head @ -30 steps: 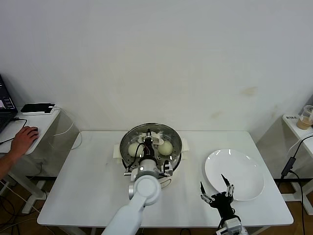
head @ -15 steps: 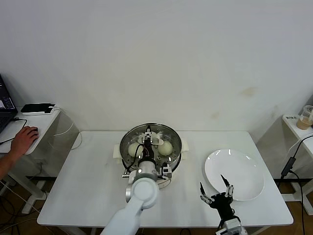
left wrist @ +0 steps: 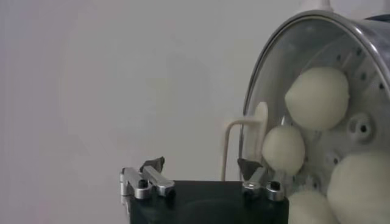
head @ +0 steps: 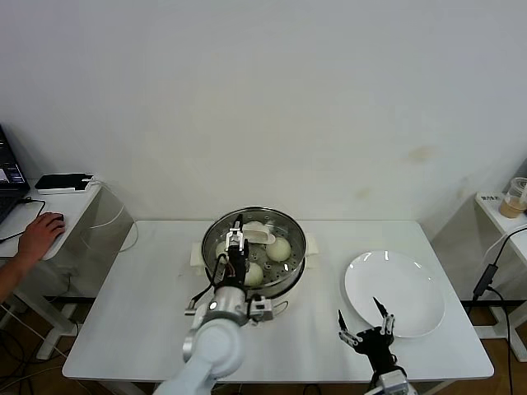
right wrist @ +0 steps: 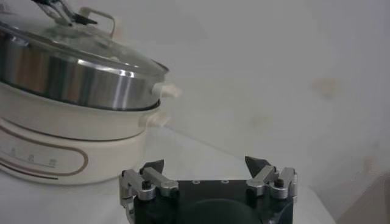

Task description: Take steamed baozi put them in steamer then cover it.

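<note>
The steamer (head: 290, 271) stands mid-table on its cream base, with the glass cover (head: 284, 226) lying on it, its cream handle (head: 257, 234) on top. Three baozi (head: 280, 248) show through the glass in the head view; several show in the left wrist view (left wrist: 317, 97). My left gripper (head: 234, 239) is open and empty, just left of the handle (left wrist: 244, 140) and over the cover's left side; it also shows in its own wrist view (left wrist: 201, 165). My right gripper (head: 359, 311) is open and empty near the table's front edge. The right wrist view (right wrist: 205, 164) shows the covered steamer (right wrist: 73, 73).
An empty white plate (head: 403, 288) lies at the right of the white table (head: 148, 280), just beyond my right gripper. A person's hand (head: 39, 233) rests on a mouse at a side desk on the left. A cup (head: 518, 197) stands on a shelf at far right.
My left gripper has drawn back from the cover's handle toward the left and front, open and empty. The cover stays on the steamer. The right arm has not moved.
</note>
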